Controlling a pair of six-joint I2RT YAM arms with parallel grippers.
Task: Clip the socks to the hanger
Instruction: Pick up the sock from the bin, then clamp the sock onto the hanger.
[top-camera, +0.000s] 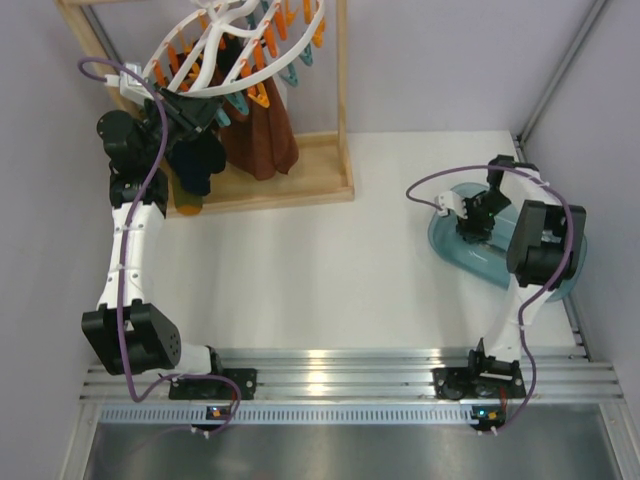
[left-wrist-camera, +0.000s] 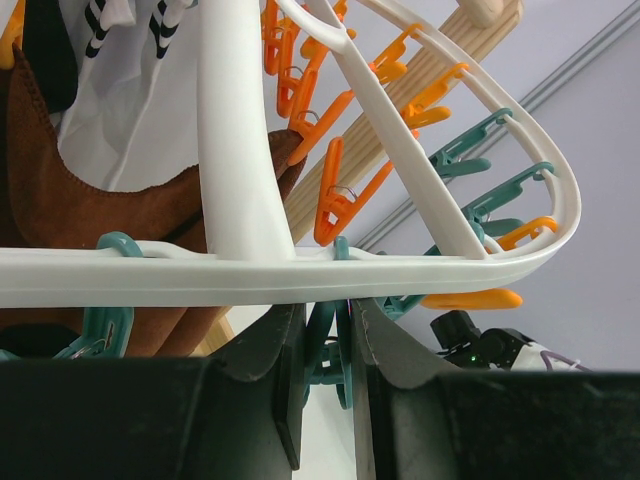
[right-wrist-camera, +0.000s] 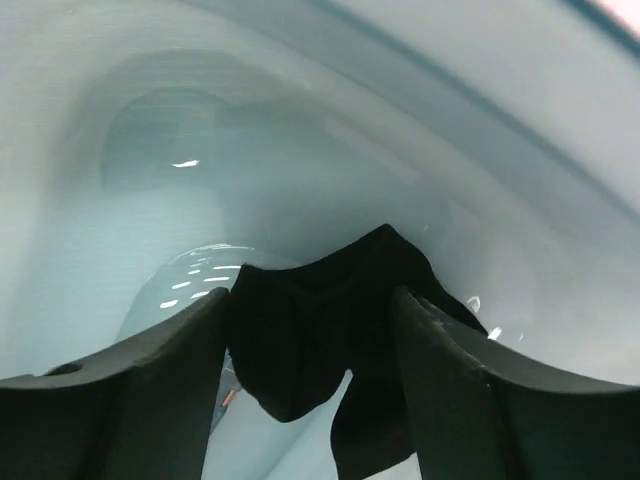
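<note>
The white round hanger (top-camera: 212, 48) with orange and teal clips hangs tilted from the wooden frame at the back left. My left gripper (top-camera: 205, 110) is up under its rim (left-wrist-camera: 150, 275), shut on a teal clip (left-wrist-camera: 325, 345) pinched between its fingers (left-wrist-camera: 270, 350). A dark fabric piece (top-camera: 195, 165) hangs just below that gripper. At the right, my right gripper (top-camera: 475, 225) reaches down into a teal basin (top-camera: 450, 245). In the right wrist view a black sock (right-wrist-camera: 300, 350) lies crumpled on the basin floor, and the right gripper (right-wrist-camera: 312, 295) stands open astride it, one finger on each side.
Rust-brown cloths (top-camera: 262, 135) hang under the hanger. The wooden frame (top-camera: 320, 185) has a flat base and uprights at the back left. A grey wall and metal rail run along the right behind the basin. White striped fabric (left-wrist-camera: 130, 90) shows behind the hanger.
</note>
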